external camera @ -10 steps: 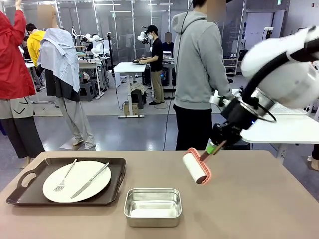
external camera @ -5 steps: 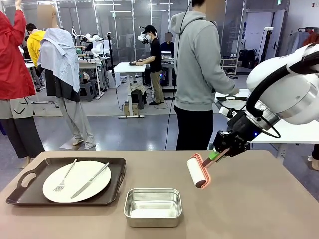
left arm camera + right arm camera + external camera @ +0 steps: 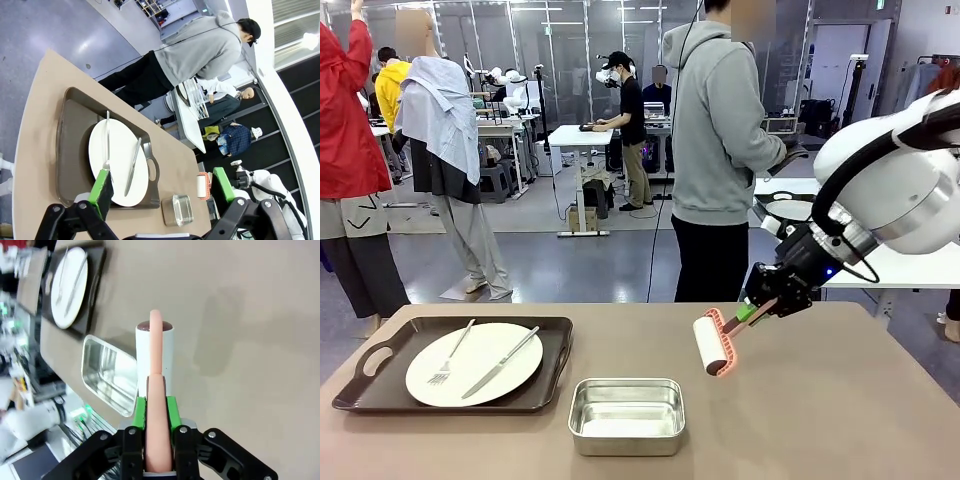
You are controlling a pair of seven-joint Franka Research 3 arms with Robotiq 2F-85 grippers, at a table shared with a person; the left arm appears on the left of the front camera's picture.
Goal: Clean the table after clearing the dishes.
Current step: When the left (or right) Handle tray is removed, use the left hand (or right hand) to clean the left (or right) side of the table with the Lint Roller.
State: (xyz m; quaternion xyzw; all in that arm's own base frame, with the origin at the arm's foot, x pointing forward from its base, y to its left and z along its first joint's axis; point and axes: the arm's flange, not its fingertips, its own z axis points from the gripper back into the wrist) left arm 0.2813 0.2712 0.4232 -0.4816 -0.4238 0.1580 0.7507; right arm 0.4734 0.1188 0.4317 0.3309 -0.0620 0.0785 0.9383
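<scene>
One breakable plate (image 3: 485, 352) with loose cutlery (image 3: 500, 364) sits near left: lift its tray (image 3: 550, 365) by the handles. Right tool (image 3: 748, 310) grips the roller (image 3: 710, 345); left tool (image 3: 162, 185) released.

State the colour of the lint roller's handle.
The handle is salmon pink, the roll white; the right wrist view shows it best.

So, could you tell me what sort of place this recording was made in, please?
Likely a robotics lab: the right gripper holds a lint roller at the table, with work benches and a person in a headset behind.
</scene>
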